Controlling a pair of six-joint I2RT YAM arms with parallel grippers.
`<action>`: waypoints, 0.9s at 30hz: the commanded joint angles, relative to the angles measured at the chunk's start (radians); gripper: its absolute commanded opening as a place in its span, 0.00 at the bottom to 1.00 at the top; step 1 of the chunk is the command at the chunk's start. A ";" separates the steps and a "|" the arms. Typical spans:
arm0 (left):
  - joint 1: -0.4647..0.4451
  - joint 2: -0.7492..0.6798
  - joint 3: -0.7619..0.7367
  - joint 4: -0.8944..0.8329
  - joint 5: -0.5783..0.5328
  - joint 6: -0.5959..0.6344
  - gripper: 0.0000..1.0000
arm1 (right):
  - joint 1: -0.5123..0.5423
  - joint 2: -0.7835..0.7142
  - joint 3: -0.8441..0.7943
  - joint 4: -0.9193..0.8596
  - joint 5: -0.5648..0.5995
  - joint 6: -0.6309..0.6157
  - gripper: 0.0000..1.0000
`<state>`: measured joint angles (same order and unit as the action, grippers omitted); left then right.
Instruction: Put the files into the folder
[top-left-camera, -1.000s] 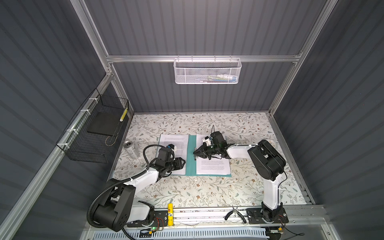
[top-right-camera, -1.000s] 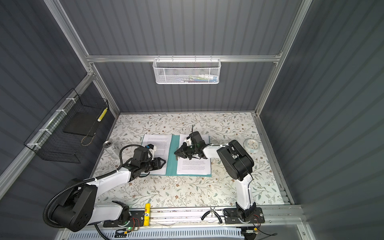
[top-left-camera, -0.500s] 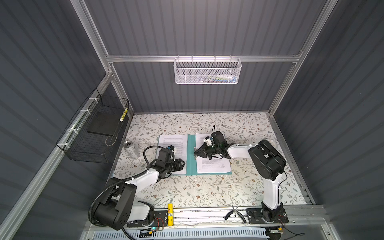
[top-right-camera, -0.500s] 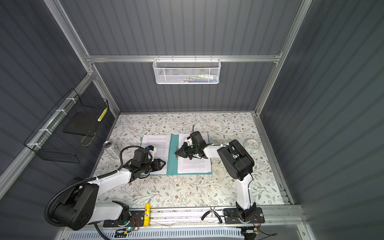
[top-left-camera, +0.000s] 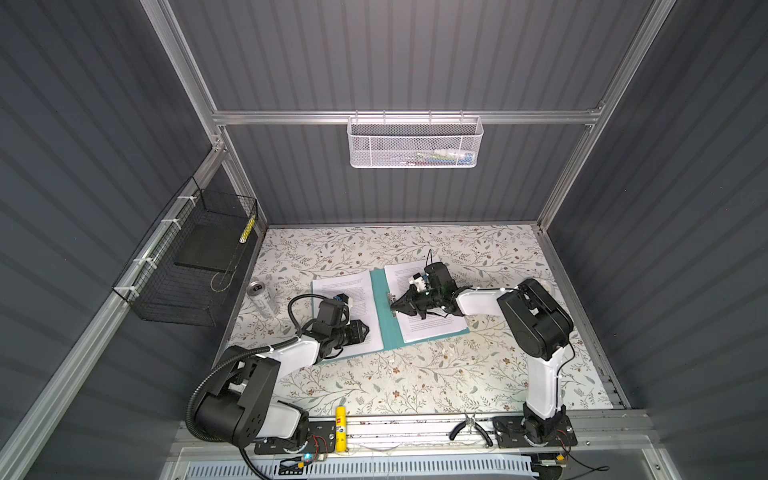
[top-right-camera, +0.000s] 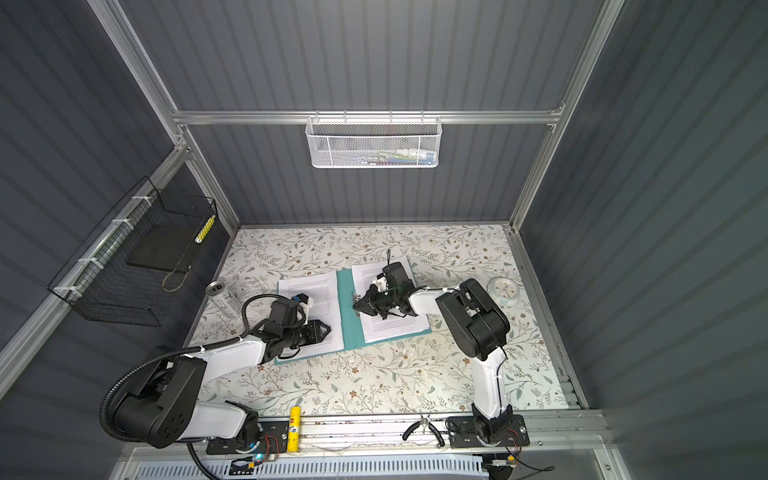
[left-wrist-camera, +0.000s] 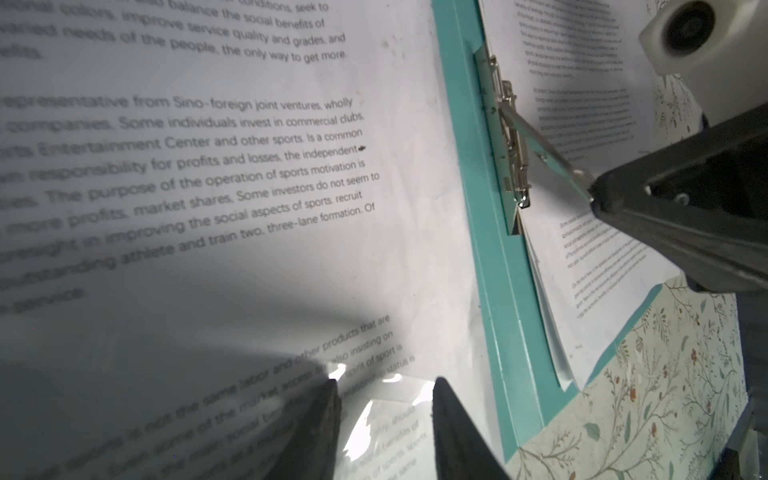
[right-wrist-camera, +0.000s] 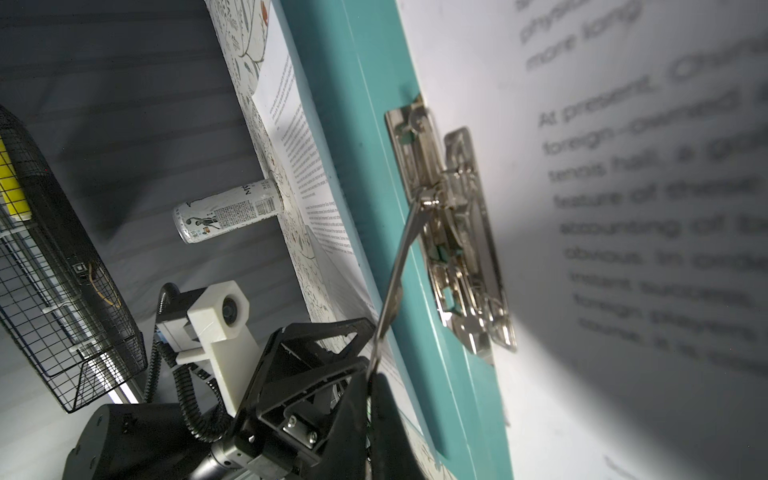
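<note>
We see the right gripper (top-left-camera: 393, 306) clamped tight on the thin silver lever (right-wrist-camera: 399, 270) of the metal clip (right-wrist-camera: 457, 232). Its fingertips (right-wrist-camera: 386, 415) pinch the lever's free end, and the lever slants up and away from the clip's base. The clip sits on the inner spine of the teal folder (top-left-camera: 380, 320), which lies open and flat on the floral table (top-left-camera: 415, 374). The files (top-left-camera: 432, 332) are split in two. The right pages (top-right-camera: 395, 328) lie on the folder's right half with their inner edge at the clip; whether the clip presses them we cannot tell. The left pages (top-left-camera: 353, 291) lie on the left flap, just across the spine. Our left gripper (left-wrist-camera: 386, 386) hangs low over the near part of the left pages, its jaws apart with nothing between them, and we cannot tell if the tips touch the paper. Left of the folder a drink can (top-left-camera: 262, 297) stands upright near the table's edge. In a top view a small round clock (top-right-camera: 503, 291) lies well off to the right. A yellow glue stick (top-left-camera: 340, 428) and pliers (top-left-camera: 469, 428) rest on the front rail. A black wire basket (top-left-camera: 183, 266) hangs on the left wall and a white mesh basket (top-left-camera: 413, 141) on the back rail.
</note>
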<state>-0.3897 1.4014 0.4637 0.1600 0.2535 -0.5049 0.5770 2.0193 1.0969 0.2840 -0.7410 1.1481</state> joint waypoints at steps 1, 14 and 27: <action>0.009 0.020 -0.020 0.007 -0.009 -0.006 0.38 | -0.008 0.004 -0.023 -0.042 -0.016 -0.040 0.08; 0.015 0.028 -0.022 -0.001 -0.016 -0.018 0.38 | -0.031 0.025 -0.059 -0.219 0.044 -0.193 0.08; 0.025 0.082 -0.004 -0.011 -0.017 -0.026 0.38 | -0.048 0.058 -0.036 -0.384 0.164 -0.322 0.08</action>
<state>-0.3775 1.4372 0.4648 0.2195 0.2543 -0.5182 0.5491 2.0209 1.0821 0.0723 -0.7124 0.8734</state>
